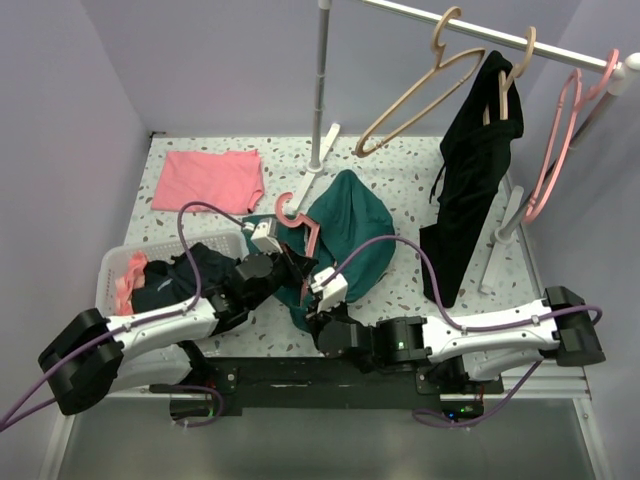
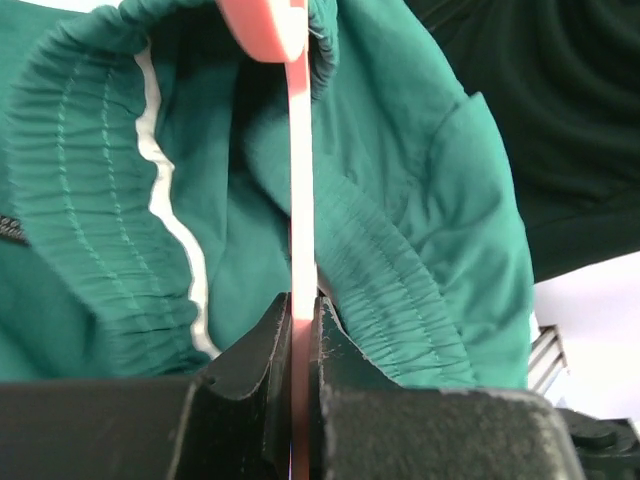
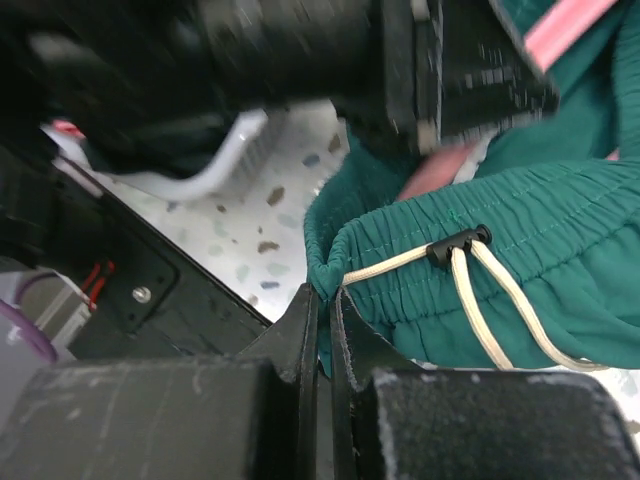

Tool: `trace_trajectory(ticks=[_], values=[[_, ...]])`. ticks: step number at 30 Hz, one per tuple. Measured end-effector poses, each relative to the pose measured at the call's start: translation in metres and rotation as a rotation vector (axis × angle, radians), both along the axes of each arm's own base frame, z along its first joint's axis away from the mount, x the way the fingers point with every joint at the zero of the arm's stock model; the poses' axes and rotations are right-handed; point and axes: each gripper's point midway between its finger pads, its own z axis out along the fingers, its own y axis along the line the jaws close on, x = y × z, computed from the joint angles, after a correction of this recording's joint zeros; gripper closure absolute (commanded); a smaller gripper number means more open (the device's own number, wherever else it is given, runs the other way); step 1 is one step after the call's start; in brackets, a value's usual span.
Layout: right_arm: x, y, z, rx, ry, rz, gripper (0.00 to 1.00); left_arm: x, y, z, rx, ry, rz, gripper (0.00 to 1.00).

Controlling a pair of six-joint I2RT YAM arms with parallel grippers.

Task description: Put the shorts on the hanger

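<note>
Pink cloth (image 1: pixel 208 180), black garment (image 1: pixel 478 170), white basket (image 1: pixel 108 270)

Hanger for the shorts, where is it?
Top view, middle of the table: the pink hanger lies on the green shorts, pinched by the left gripper.

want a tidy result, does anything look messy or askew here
The shorts lie crumpled in a heap on the table, waistband bunched around the pink hanger instead of spread along it; from above only its hook and one arm show. Nothing looks damaged.
</note>
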Motion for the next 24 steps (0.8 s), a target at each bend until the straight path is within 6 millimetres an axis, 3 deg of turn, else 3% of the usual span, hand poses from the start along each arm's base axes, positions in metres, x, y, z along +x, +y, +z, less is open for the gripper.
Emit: trace_trajectory(ticks=[6,9,13,18,19,23,24], values=[[0.012,-0.003,0.018,-0.001,-0.028,-0.022,1.0,-0.001,-0.006,0.007,0.094,-0.026,-0.045,1.0],[0.027,-0.02,0.03,0.005,-0.038,-0.059,1.0,0.002,-0.012,0.032,0.171,-0.054,-0.093,1.0],[0.044,-0.049,0.063,0.086,-0.045,-0.108,1.0,-0.004,-0.008,0.08,0.255,-0.118,-0.158,1.0],[0.04,-0.062,0.097,0.215,-0.03,-0.066,1.0,-0.018,0.005,0.138,0.336,-0.178,-0.226,1.0],[0.038,-0.06,0.1,0.229,-0.025,-0.048,0.98,-0.021,0.007,0.145,0.353,-0.184,-0.236,1.0],[0.029,-0.043,0.099,0.252,-0.004,0.023,0.66,-0.033,0.02,0.161,0.43,-0.19,-0.296,1.0],[0.027,-0.039,0.095,0.242,0.0,0.04,0.62,-0.036,0.023,0.161,0.454,-0.184,-0.309,1.0]])
